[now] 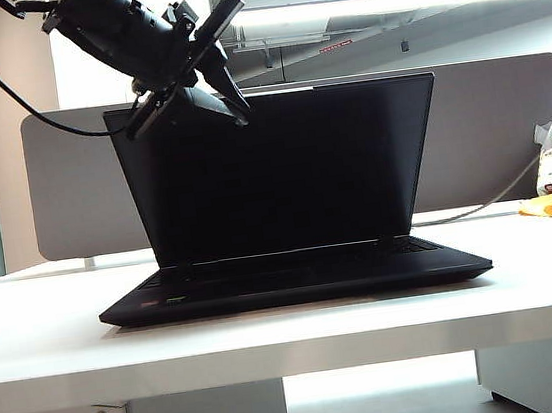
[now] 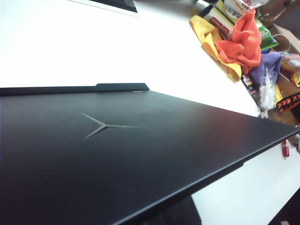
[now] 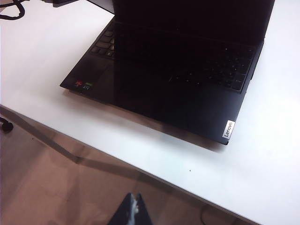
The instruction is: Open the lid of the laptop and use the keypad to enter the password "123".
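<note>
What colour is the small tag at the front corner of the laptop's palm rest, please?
Silver-grey with dark "Lenovo" lettering, seen best in the right wrist view.

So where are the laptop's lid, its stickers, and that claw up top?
lid [image 2: 108, 154]: left wrist view, its matte back.
stickers [image 3: 83, 86]: right wrist view, on the palm rest corner.
left claw [image 1: 226, 90]: exterior view, at the lid's top edge.

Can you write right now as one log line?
lid: open | left gripper: at lid's top edge | right gripper: shut, short of table | keypad: untouched
</note>
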